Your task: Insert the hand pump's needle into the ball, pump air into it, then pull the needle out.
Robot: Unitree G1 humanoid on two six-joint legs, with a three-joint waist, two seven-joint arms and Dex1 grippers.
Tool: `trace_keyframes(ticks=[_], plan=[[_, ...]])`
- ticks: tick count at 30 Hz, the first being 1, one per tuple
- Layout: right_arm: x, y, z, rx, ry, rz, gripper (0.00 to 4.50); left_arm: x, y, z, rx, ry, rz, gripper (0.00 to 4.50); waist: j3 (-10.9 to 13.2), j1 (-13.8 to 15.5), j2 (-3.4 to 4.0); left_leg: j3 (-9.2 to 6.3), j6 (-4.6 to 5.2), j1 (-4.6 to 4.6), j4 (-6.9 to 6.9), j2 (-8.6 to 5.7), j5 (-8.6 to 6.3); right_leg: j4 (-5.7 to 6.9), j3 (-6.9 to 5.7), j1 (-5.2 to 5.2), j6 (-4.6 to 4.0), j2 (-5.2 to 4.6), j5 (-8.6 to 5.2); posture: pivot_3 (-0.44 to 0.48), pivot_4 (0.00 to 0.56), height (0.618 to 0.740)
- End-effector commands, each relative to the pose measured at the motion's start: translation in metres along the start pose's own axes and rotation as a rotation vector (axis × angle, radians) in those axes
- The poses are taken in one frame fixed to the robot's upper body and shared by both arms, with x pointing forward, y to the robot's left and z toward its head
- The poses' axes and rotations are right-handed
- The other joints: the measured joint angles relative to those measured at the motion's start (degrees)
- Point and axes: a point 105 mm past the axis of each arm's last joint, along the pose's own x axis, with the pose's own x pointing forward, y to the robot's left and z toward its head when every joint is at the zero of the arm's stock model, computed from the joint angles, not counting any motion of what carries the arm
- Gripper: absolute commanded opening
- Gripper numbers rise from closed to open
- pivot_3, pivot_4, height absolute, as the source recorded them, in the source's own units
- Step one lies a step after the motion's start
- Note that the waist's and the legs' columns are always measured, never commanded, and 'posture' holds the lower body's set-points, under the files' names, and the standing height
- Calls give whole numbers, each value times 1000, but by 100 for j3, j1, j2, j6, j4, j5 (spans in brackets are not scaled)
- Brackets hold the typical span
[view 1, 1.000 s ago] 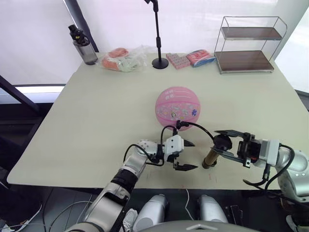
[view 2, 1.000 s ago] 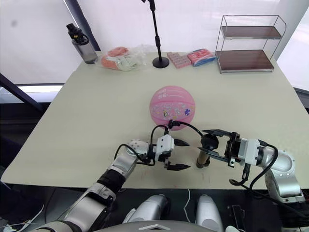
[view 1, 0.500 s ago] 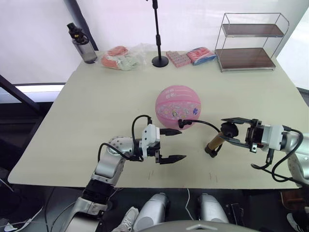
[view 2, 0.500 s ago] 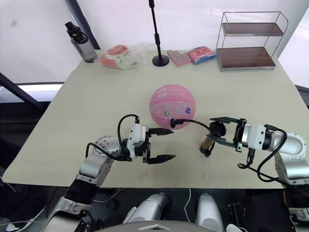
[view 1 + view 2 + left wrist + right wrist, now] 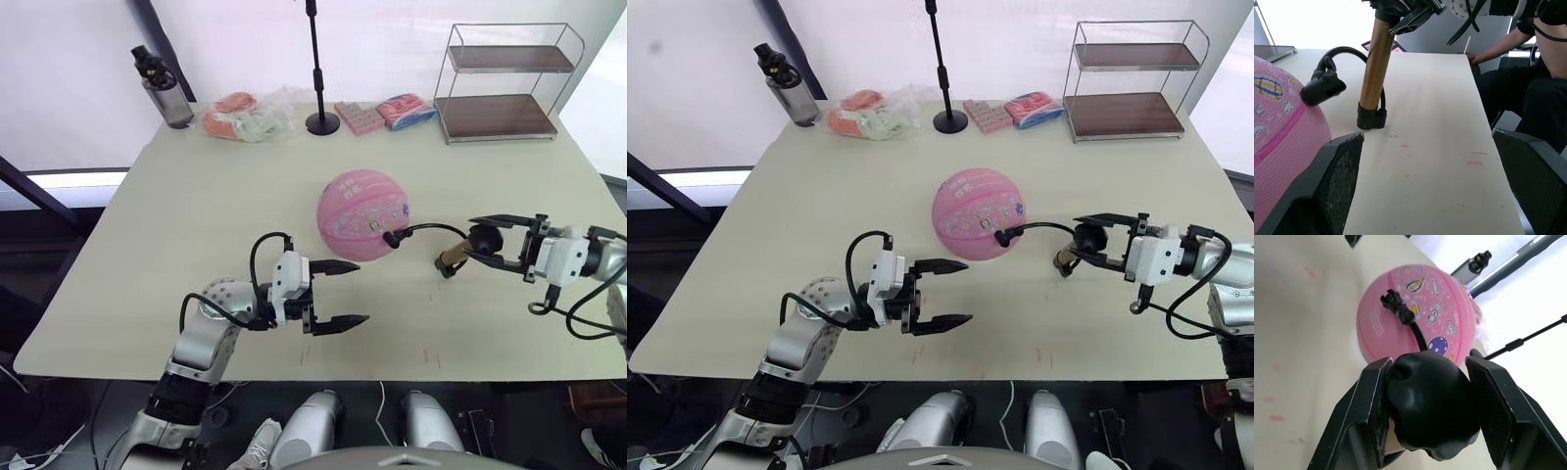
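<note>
Looking down at your table (image 5: 196, 206), the ball (image 5: 363, 214) was a pink rubber one covered in little rocket and planet prints, sitting mid-table with the hose's black needle fitting (image 5: 390, 238) pressed against its near-right side. Your right gripper (image 5: 490, 243) was clamped on the black T-handle of the hand pump (image 5: 454, 258), its bronze-gold barrel tilted with its base on the table just right of the ball. Your left gripper (image 5: 341, 293) had its fingers spread wide and empty, just in front of the ball.

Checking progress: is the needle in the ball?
Seemingly in: the hose fitting sits against the ball. The needle itself is hidden.
</note>
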Motion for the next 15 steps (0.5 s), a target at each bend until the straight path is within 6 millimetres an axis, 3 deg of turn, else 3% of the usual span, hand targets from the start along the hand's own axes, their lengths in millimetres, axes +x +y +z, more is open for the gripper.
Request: trace_keyframes(ticks=[1, 10, 15], plan=[[-6, -8, -4, -110, 55, 30, 2103, -3, 1, 4, 31, -25, 5, 4455, 0, 0, 0, 1, 0, -1, -1, 0, 0, 0, 1, 0, 0, 0, 0, 0, 150, 736], [2, -12, -4, -335, 75, 78, 2103, -3, 4, 4, 47, -30, 11, 4455, 10, -13, 7, 12, -3, -34, -6, -1, 2, 6, 14, -51, -1, 2, 0, 0, 150, 736], [23, 21, 5, -290, -10, 127, 2103, -4, 5, 7, 59, -29, 6, 4455, 9, -10, 7, 18, -10, -97, 7, 0, 7, 22, 23, -113, -2, 4, 1, 0, 150, 736]])
